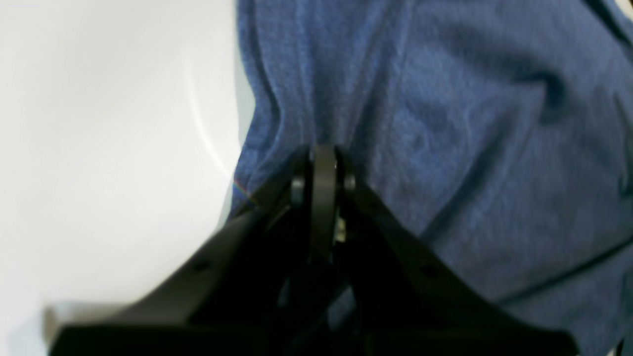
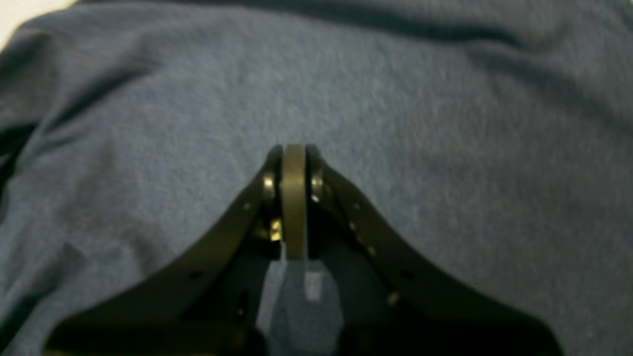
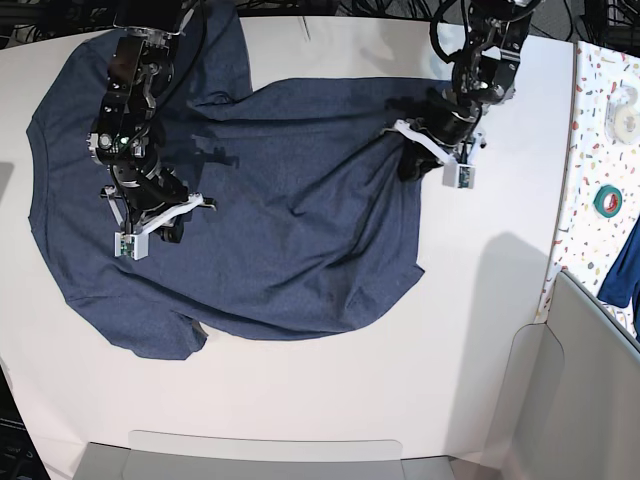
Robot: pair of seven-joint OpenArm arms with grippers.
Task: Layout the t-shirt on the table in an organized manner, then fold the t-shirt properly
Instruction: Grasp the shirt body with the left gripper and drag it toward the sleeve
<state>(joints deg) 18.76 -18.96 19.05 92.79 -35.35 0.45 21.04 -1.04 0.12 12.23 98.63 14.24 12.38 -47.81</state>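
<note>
Left claw (image 1: 324, 158), jaws pressed together, pinches a gathered ridge of the t-shirt (image 3: 250, 200) at the garment's hem edge, with creases fanning away from its tips across the cloth in the left wrist view. Bare white desk (image 3: 480, 330) lies just beside that claw on the outer side of the hem. Right claw (image 2: 294, 155), jaws likewise together, is over the cloth well inside the shirt's body; it has no fabric nipped between the tips, but whether it touches the cloth at all cannot be told from the blurred right wrist view. In the base view the shirt lies spread over the desk between the two claws, mostly open but rumpled: folds run from the left claw toward the middle, one sleeve is curled under near the edge beyond the right claw, and no white lettering shows. By the look of it, the layout step is in hand, and folding has not begun. Judging from the wrinkles, the next move calls for the left claw to draw the hem outward, away from the right claw, while the cloth at the far end stays anchored, then for the tucked sleeve to be pulled flat. Pulling too hard risks dragging the whole shirt across the smooth desk.
</note>
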